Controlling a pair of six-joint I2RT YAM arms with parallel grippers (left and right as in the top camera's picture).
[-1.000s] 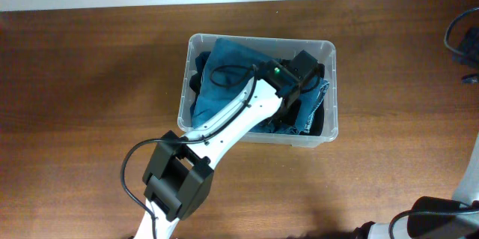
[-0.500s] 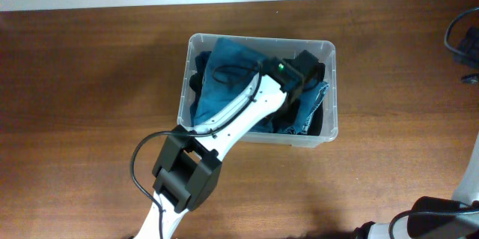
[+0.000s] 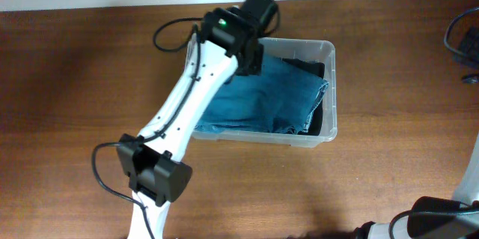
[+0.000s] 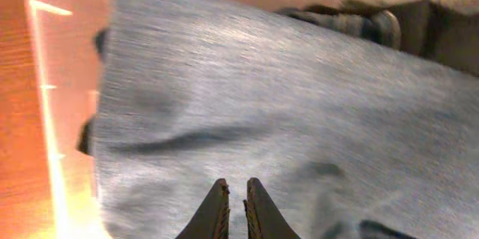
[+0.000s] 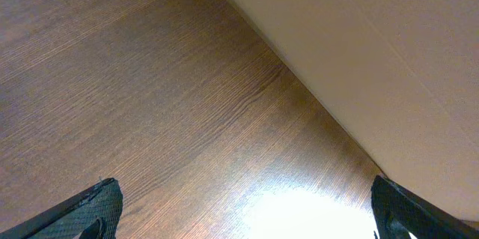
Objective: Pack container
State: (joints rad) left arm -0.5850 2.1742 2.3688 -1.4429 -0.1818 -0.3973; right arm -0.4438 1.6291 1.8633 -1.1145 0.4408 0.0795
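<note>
The container (image 3: 334, 82) sits on the wooden table (image 3: 75, 89), toward its far edge and a little right of centre, and it looks close to packed. A piece of blue denim (image 3: 262, 93) lies spread across most of its inside, fairly flat, with one corner reaching toward the right wall. Dark fabric (image 3: 317, 119) shows beside and under that corner, though the view is too blurred to say what those items are. The left gripper (image 4: 237, 190) hovers just over the denim near the tub's far left corner. Its fingers are drawn almost together with only a slit between them and nothing held in it, so the cloth appears to be let go. The right gripper (image 5: 243, 186) is spread wide and empty over bare wood, well away from the tub. Nothing else lies out on the table, so what is left seems small: perhaps pressing the denim down, then drawing the arm clear.
</note>
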